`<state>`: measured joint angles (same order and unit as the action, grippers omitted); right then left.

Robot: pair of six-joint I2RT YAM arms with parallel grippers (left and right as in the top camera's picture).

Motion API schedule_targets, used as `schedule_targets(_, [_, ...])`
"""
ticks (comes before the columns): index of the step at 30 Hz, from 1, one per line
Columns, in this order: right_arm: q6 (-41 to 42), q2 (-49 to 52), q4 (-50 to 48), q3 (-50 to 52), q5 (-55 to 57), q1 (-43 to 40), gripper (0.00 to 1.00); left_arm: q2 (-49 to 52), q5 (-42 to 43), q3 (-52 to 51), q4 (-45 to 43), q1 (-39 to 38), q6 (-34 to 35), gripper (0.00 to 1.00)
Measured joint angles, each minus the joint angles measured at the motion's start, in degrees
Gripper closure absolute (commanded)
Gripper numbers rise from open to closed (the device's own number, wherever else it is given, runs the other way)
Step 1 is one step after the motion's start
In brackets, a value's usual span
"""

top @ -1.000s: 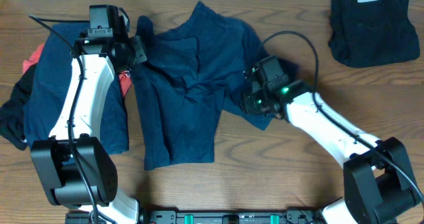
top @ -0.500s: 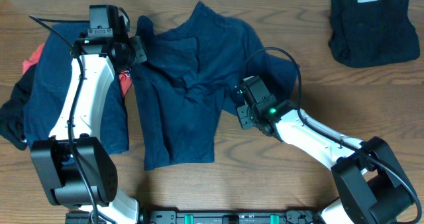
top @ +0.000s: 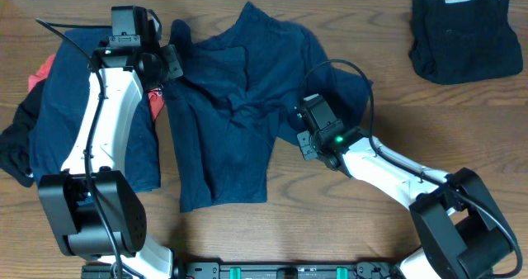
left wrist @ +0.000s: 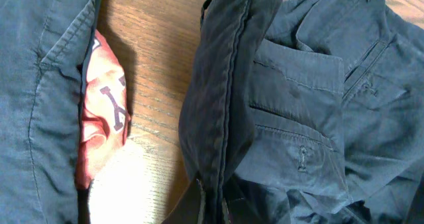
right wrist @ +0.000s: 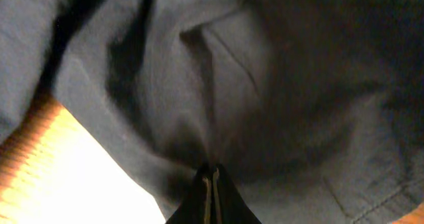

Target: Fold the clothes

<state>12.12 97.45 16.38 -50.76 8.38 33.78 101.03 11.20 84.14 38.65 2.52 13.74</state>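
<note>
The right hand (right wrist: 211,181) has its two fingers pressed together on a pinch of dark navy cloth, the fabric rising straight out of the fingertips in a soft crease. This cloth is the edge of the navy shorts (top: 235,106), which lie spread and rumpled on the wooden surface (top: 346,221). A bare, brightly lit strip of wood shows just beside the hand, below the hem it grips. Farther out from this hand, the shorts stretch across to the left hand (left wrist: 212,203). That hand is likewise clamped shut, on a thick seamed fold of the same shorts that runs up and away from its fingertips. Just past that fold, a back pocket with a buttonhole lies flat. On the other side of the fold there is a gap of bare wood, then a red-orange garment (left wrist: 99,118) with dark print. It is tucked partly under the edge of a second navy garment (top: 58,106), which lies beneath the left arm. Beyond that, at the surface's outer edge, a black garment (top: 16,147) is bunched. Well apart from both hands, at the far corner past the right hand, a dark folded garment (top: 466,35) rests alone.
</note>
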Motion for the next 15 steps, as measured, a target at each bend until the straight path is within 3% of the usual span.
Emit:
schedule_targets(8, [1.57, -0.74, 2.71, 0.00, -4.20, 0.00, 0.99, 0.00, 0.02, 0.00, 0.00, 0.00, 0.00, 0.94])
schedule_targets(15, [2.99, -5.60, 13.09, -0.02, -9.60, 0.00, 0.99, 0.00, 0.04, 0.00, 0.11, 0.00, 0.00, 0.94])
